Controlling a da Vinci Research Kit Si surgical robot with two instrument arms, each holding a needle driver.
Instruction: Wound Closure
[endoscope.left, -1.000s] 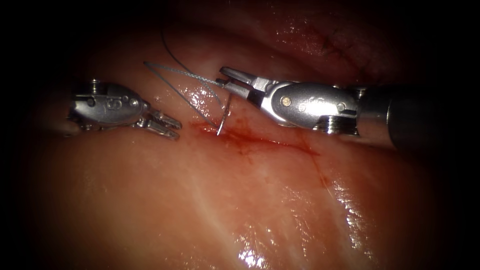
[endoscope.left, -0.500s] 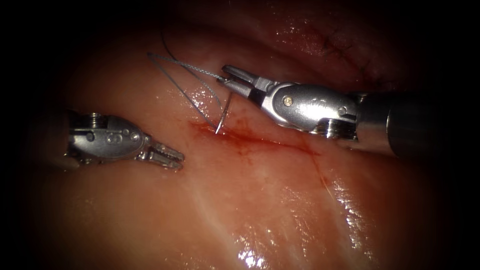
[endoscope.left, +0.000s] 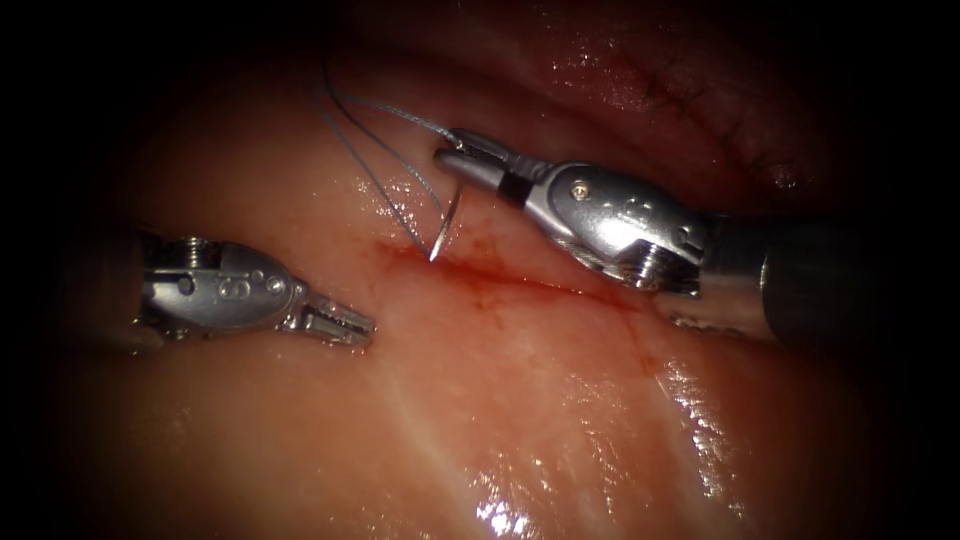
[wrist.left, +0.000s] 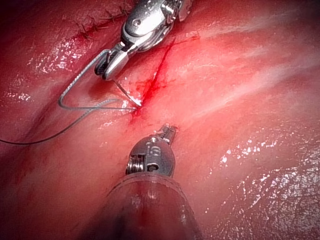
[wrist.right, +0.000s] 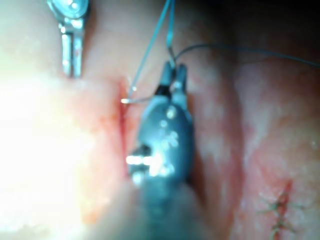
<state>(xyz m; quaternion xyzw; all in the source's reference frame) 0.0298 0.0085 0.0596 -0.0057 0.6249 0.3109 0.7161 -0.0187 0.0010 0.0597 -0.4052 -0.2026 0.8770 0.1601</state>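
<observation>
My right tool comes in from the right, its jaws shut on the curved needle near its tail end. The needle hangs down from the jaws, and its tip meets the tissue at the left end of the cut; I cannot tell whether it has entered. Thread loops up and to the left from the needle's tail. My left tool lies left of the cut and below it, jaws shut, holding nothing. The left wrist view shows the left tool, needle and right tool.
Red fluid stains the cut along its length. An older stitched line runs across the far right of the tissue, behind the right tool's shaft; it also shows as stitches in the right wrist view. Wet highlights gleam on the near tissue.
The left tool has moved down and slightly right, and its jaws have shut. The right tool has tilted and the needle tip has shifted slightly up. The thread loop has drawn upward.
</observation>
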